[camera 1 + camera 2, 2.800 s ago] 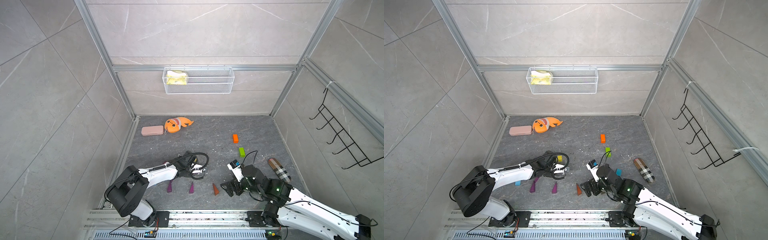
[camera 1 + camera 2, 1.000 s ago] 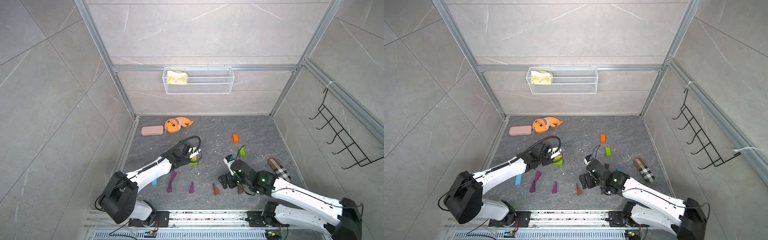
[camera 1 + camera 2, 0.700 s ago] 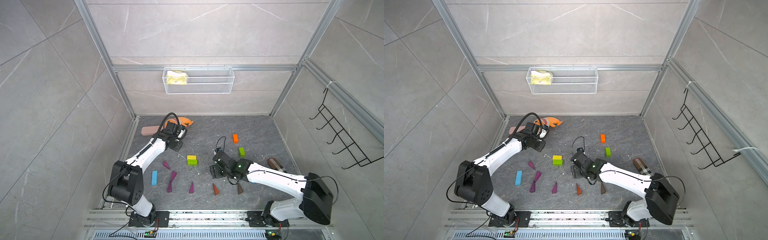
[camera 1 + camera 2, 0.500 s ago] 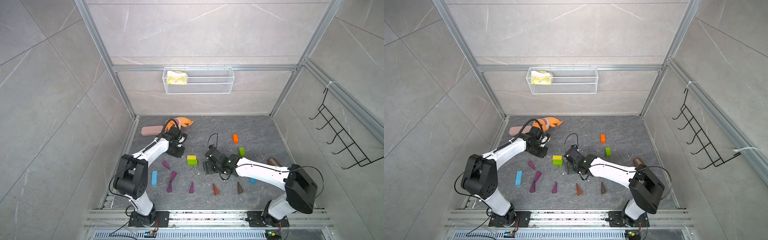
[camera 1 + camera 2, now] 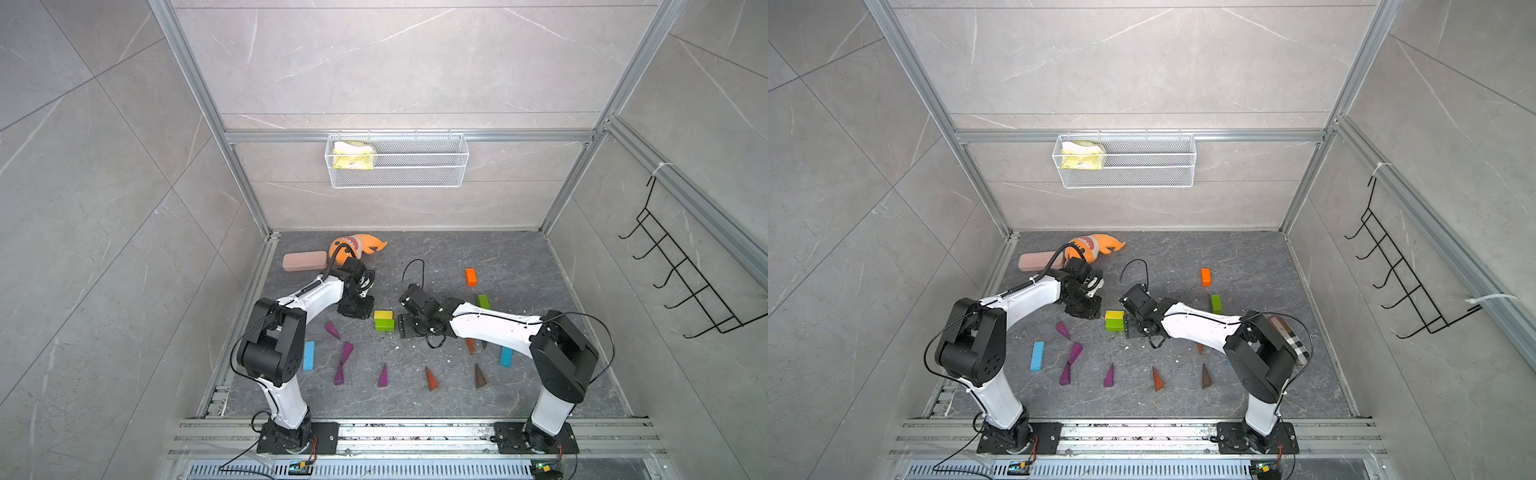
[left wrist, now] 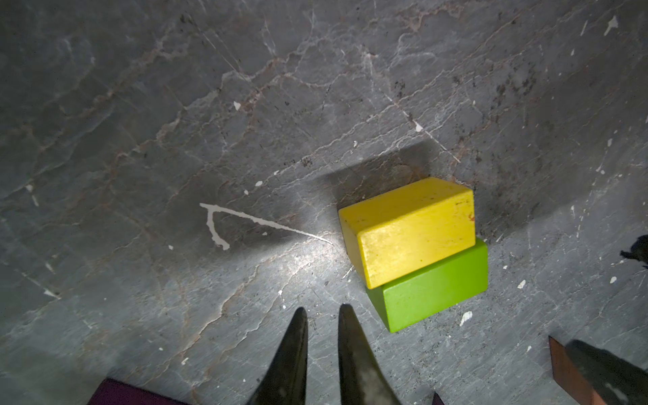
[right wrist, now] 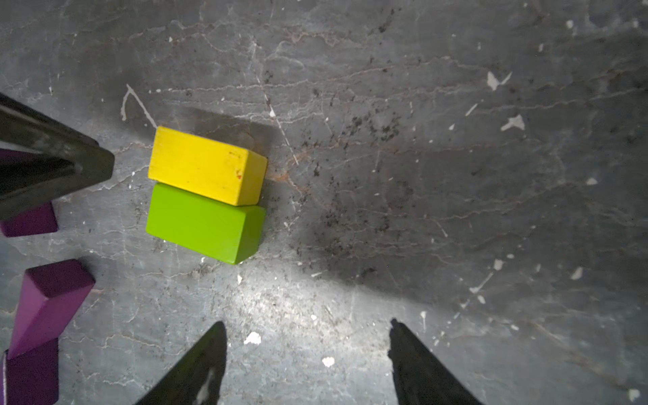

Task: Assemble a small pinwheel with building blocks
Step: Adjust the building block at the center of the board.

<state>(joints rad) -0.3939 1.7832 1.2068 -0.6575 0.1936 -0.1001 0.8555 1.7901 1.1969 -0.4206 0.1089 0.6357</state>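
Left gripper (image 6: 322,312) pinched to a slit, empty, tips just beside the green brick (image 6: 431,287); right gripper (image 7: 308,322) spread wide, empty, on that brick's far side. We note the floor (image 5: 519,270) walled on three sides, barest toward the back. We count two light-blue bars (image 5: 308,355), four purple wedges (image 5: 347,351), and one yellow brick (image 6: 410,228) lying long side against the green brick, mid-floor.

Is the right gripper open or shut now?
Open. In the right wrist view the right gripper stands wide apart, with only bare floor in its gap; nothing is held.
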